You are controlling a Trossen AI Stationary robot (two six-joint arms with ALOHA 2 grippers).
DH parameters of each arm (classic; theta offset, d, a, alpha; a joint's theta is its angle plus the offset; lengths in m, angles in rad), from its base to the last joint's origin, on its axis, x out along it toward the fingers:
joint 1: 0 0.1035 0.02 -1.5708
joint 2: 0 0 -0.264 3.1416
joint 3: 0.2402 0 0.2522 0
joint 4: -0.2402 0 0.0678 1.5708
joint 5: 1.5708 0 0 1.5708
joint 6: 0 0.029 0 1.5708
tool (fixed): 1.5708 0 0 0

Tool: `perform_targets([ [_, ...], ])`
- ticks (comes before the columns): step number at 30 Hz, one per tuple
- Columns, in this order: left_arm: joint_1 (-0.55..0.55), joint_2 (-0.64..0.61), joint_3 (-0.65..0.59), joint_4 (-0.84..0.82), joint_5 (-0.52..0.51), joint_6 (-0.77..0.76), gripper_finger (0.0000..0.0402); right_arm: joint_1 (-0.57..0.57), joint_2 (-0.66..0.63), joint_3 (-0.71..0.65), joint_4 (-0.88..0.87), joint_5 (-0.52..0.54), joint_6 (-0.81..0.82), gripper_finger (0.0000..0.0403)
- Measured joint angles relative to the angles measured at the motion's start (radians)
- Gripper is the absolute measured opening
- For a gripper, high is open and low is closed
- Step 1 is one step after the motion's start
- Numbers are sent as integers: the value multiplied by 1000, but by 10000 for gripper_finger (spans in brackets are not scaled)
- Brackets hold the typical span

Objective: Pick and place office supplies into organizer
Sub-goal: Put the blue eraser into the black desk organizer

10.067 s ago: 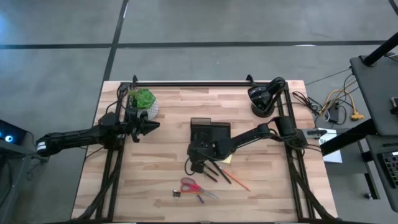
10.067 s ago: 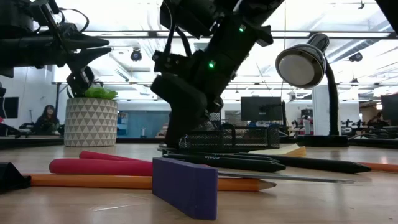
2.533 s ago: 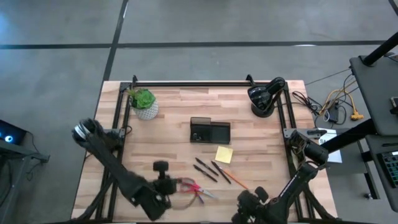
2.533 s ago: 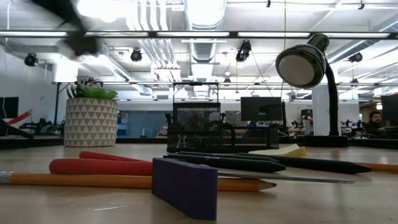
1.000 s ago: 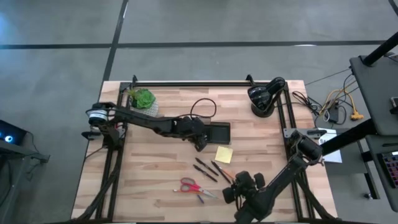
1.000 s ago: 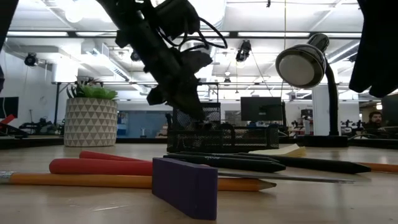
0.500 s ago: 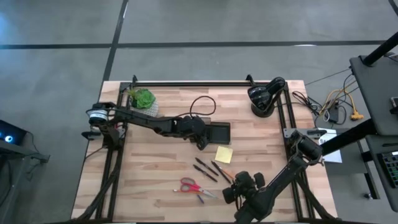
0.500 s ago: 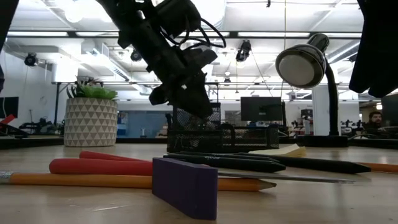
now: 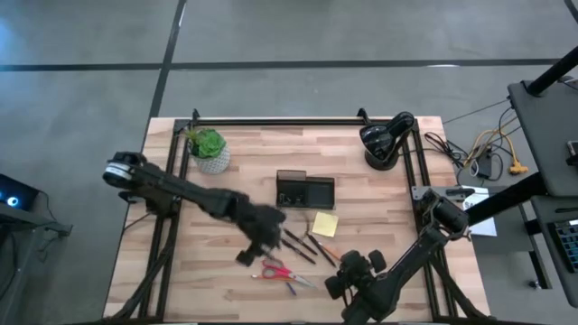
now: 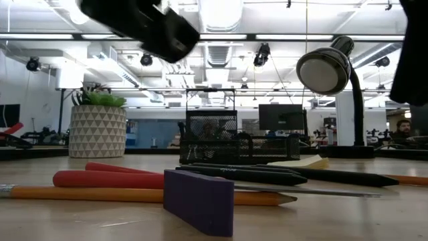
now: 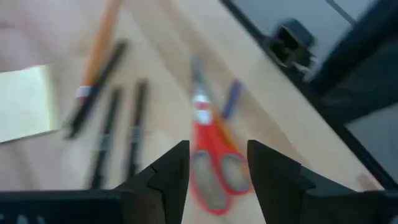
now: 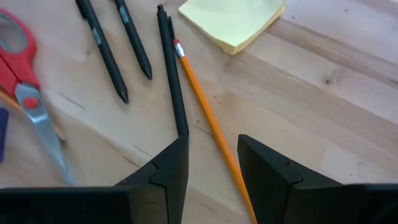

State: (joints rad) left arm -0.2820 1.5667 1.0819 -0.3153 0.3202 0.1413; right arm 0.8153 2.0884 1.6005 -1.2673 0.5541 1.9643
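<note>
Red-handled scissors (image 9: 275,271) lie flat near the table's front edge, with black pens (image 9: 298,244), an orange pencil (image 9: 348,262) and a yellow sticky-note pad (image 9: 325,224) to their right. The dark organizer (image 9: 305,191) stands behind them at mid-table. My left gripper (image 9: 257,242) hovers open above the scissors (image 11: 211,177), touching nothing. My right gripper (image 12: 213,162) stands open near the front right, above the pencil (image 12: 205,118) and one pen (image 12: 173,81); it touches neither.
A potted plant (image 9: 209,149) stands at the far left and a black desk lamp (image 9: 384,143) at the far right. A small purple block (image 10: 199,201) lies by the scissors near the front edge. Bare wood spreads left of the supplies.
My left gripper has left the organizer's left compartment and swung quickly toward the table's near edge. It now hangs over the scissors. My right arm has moved from the organizer to the front right.
</note>
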Motion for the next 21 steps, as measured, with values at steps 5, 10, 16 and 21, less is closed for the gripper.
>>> perform_targets([
  [5,-102,65,-1,75,-39,-2,146,9,0,0,5,-10,-12,132],
  [10,-132,162,21,229,-42,-4,146,33,0,5,21,-16,-11,132],
  [16,-153,285,96,261,-37,-3,146,73,0,33,26,-17,-8,132],
  [21,-165,377,148,252,-85,16,146,105,0,59,26,-20,-5,132],
])
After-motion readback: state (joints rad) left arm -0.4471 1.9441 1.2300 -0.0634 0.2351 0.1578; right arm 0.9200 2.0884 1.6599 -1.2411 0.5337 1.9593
